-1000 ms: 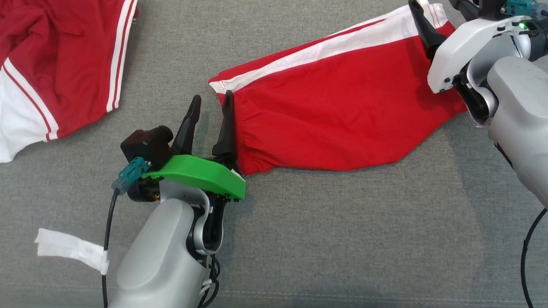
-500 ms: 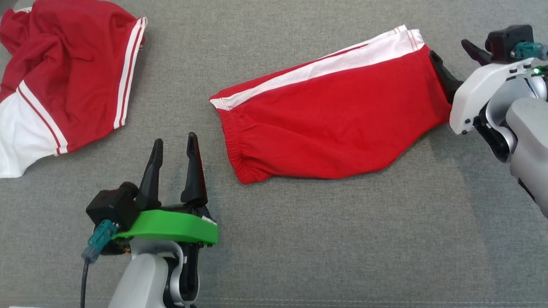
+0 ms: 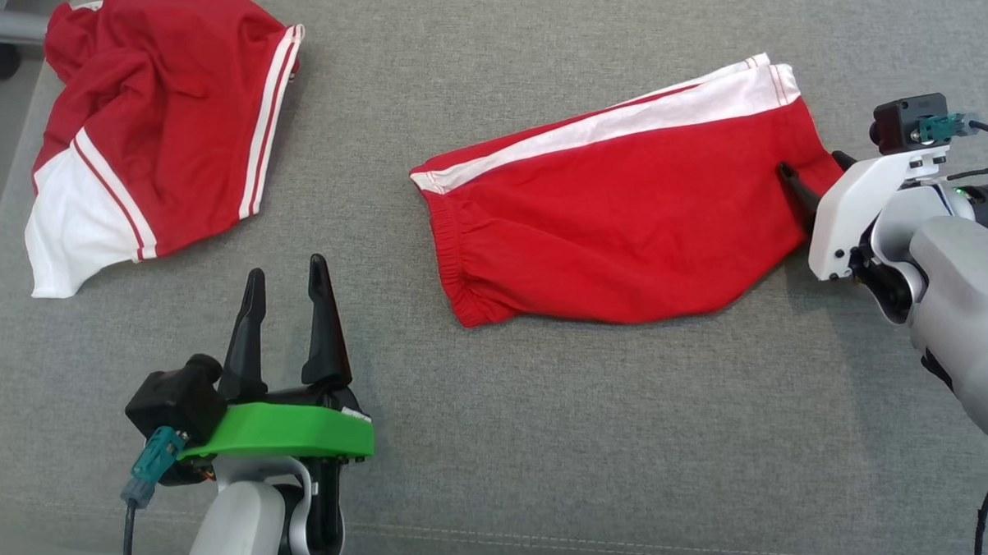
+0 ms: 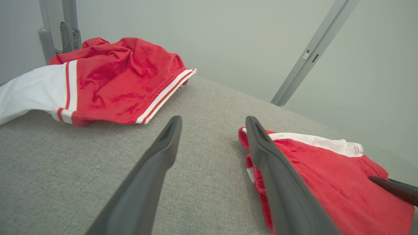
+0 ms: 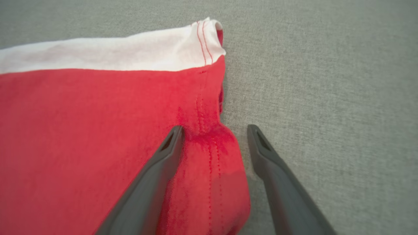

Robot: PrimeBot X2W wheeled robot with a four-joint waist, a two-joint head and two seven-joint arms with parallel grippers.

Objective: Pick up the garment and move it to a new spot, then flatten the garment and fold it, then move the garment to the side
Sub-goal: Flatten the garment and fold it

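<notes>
Your right claw [image 5: 214, 129] stands wide open and holds nothing. One finger lies on red cloth and the other on the grey table [image 3: 549, 440] just beside it, so the jaws straddle the hem corner of the shorts [image 3: 615, 224] without pinching it. From that claw the shorts stretch away toward your left claw [image 3: 286, 268], flat and doubled over, with the white stripe along the far edge and the waistband end nearest the left claw. That claw is also spread wide and empty, above bare table, near the waistband but apart from it. Farther out beyond it, a second garment [image 3: 152, 133] lies crumpled. I judge the placing, flattening and fold done. What's left is carrying the shorts aside, and neither claw has a grip for that yet.
</notes>
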